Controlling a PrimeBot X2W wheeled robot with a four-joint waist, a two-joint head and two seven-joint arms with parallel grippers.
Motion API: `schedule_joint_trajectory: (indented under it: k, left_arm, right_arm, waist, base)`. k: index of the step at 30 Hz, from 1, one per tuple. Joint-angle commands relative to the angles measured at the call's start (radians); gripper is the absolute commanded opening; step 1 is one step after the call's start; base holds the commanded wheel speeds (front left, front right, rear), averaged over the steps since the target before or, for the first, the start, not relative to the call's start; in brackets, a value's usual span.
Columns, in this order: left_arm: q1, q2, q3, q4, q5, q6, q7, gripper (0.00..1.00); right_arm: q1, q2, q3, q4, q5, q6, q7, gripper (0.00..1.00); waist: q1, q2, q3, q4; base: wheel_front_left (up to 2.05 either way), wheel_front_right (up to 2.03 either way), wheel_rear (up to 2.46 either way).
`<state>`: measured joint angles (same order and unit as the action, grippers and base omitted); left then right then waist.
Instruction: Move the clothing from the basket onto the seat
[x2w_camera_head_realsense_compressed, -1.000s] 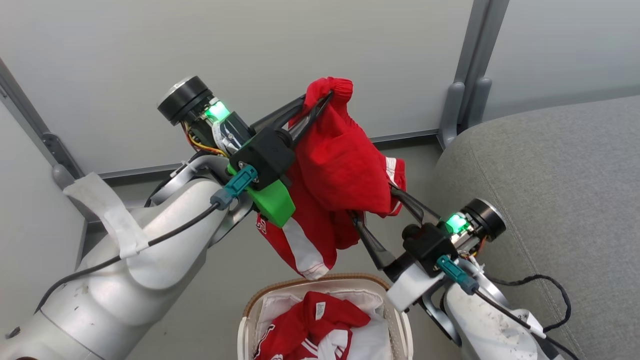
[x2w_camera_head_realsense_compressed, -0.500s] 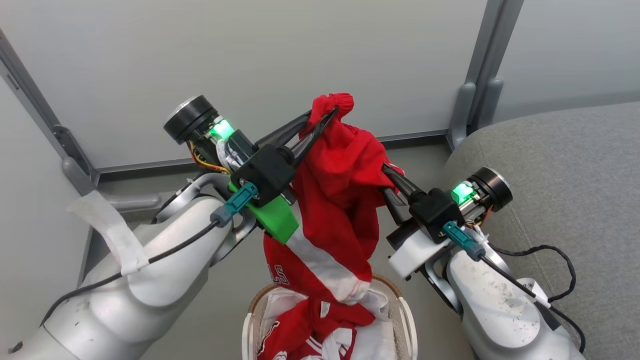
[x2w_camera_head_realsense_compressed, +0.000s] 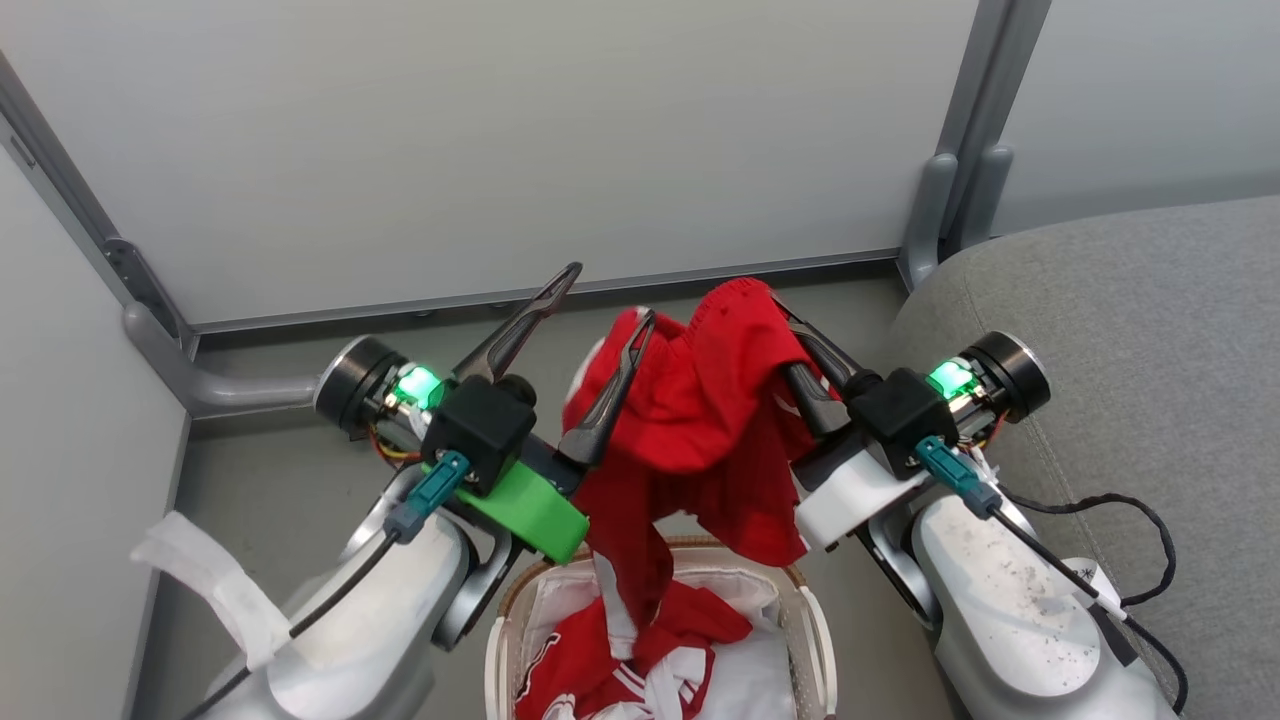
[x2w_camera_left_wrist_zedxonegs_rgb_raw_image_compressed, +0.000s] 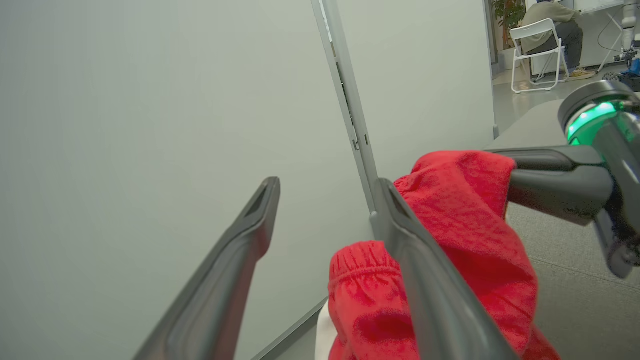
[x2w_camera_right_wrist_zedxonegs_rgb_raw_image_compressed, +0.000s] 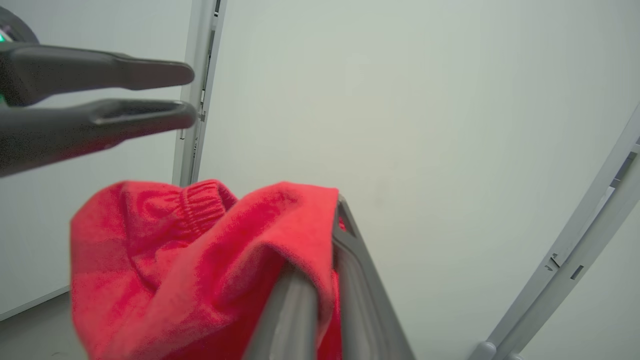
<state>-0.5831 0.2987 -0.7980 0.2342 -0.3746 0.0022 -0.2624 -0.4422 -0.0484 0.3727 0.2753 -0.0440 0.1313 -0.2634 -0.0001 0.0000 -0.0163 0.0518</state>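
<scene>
1. Red clothing (x2w_camera_head_realsense_compressed: 700, 420) is held up above the basket (x2w_camera_head_realsense_compressed: 805, 620), its tail trailing inside the rim.
2. It is pinched by the right gripper (x2w_camera_head_realsense_compressed: 790, 335), whose fingers are closed; the left gripper (x2w_camera_head_realsense_compressed: 608, 295) is spread.
3. It is judged light and limp; the bunched elastic edge suits gripping.

A grey post (x2w_camera_head_realsense_compressed: 962, 140) stands between pale wall panels (x2w_camera_head_realsense_compressed: 500, 130), and a grey rail (x2w_camera_head_realsense_compressed: 560, 292) runs from its foot along the grey floor (x2w_camera_head_realsense_compressed: 290, 450). Far beyond the post, the left wrist view shows a person (x2w_camera_left_wrist_zedxonegs_rgb_raw_image_compressed: 550, 11) sitting on a white chair (x2w_camera_left_wrist_zedxonegs_rgb_raw_image_compressed: 529, 29) beside a plant (x2w_camera_left_wrist_zedxonegs_rgb_raw_image_compressed: 507, 12).
</scene>
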Motion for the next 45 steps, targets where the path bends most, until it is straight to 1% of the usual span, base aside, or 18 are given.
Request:
schedule_joint_trajectory:
  k: [1, 4, 9, 14, 23, 27, 31, 41, 45]
  left_arm:
    - [0.047, -0.006, 0.021, -0.006, -0.009, 0.010, -0.003, 1.00]
    - [0.120, -0.022, 0.061, -0.010, -0.002, 0.009, -0.003, 1.00]
    - [0.226, -0.059, 0.121, 0.017, -0.006, -0.015, -0.002, 1.00]
    - [0.312, -0.095, 0.179, 0.046, 0.021, -0.044, -0.002, 1.00]
    - [0.391, -0.141, 0.257, 0.082, 0.082, -0.084, -0.002, 1.00]
    - [0.407, -0.155, 0.281, 0.086, 0.110, -0.098, -0.002, 1.00]
    - [0.408, -0.166, 0.296, 0.083, 0.133, -0.108, -0.002, 1.00]
    - [0.358, -0.184, 0.300, 0.081, 0.181, -0.127, -0.002, 1.00]
    - [0.336, -0.187, 0.291, 0.088, 0.192, -0.132, -0.002, 1.00]
  right_arm:
    - [0.014, -0.004, -0.011, -0.008, -0.004, -0.001, -0.002, 0.00]
    - [0.026, -0.004, -0.032, -0.015, -0.011, -0.001, -0.002, 0.00]
    - [0.045, -0.004, -0.062, -0.020, -0.014, -0.001, -0.002, 0.00]
    - [0.060, -0.004, -0.084, -0.020, -0.020, -0.001, -0.002, 0.00]
    - [0.075, -0.004, -0.117, -0.012, -0.030, -0.001, -0.002, 0.00]
    - [0.076, -0.004, -0.126, -0.010, -0.035, -0.001, -0.002, 0.00]
    - [0.064, -0.004, -0.135, -0.012, -0.043, -0.001, -0.002, 0.00]
    - [0.032, -0.003, -0.174, -0.027, -0.058, -0.001, -0.002, 0.00]
    - [0.028, -0.002, -0.194, -0.034, -0.053, -0.001, -0.002, 0.00]
  waist:
    - [0.0001, 0.0000, 0.005, 0.003]
    - [0.0001, 0.0000, 0.011, 0.005]
    - [0.0001, 0.0000, 0.017, 0.002]
    - [0.0001, 0.0000, 0.021, -0.004]
    - [0.0001, 0.0000, 0.028, -0.020]
    - [0.0001, 0.0000, 0.038, -0.050]
    - [0.0001, 0.0000, 0.065, -0.116]
    - [0.0001, 0.0000, 0.170, -0.365]
    - [0.0001, 0.0000, 0.202, -0.449]
  base:
    - [0.00, 0.00, 0.00]
    - [0.00, 0.00, 0.00]
    - [0.00, 0.00, 0.00]
    - [0.00, 0.00, 0.00]
    - [0.00, 0.00, 0.00]
    - [0.00, 0.00, 0.00]
    - [0.00, 0.00, 0.00]
    - [0.00, 0.00, 0.00]
    - [0.00, 0.00, 0.00]
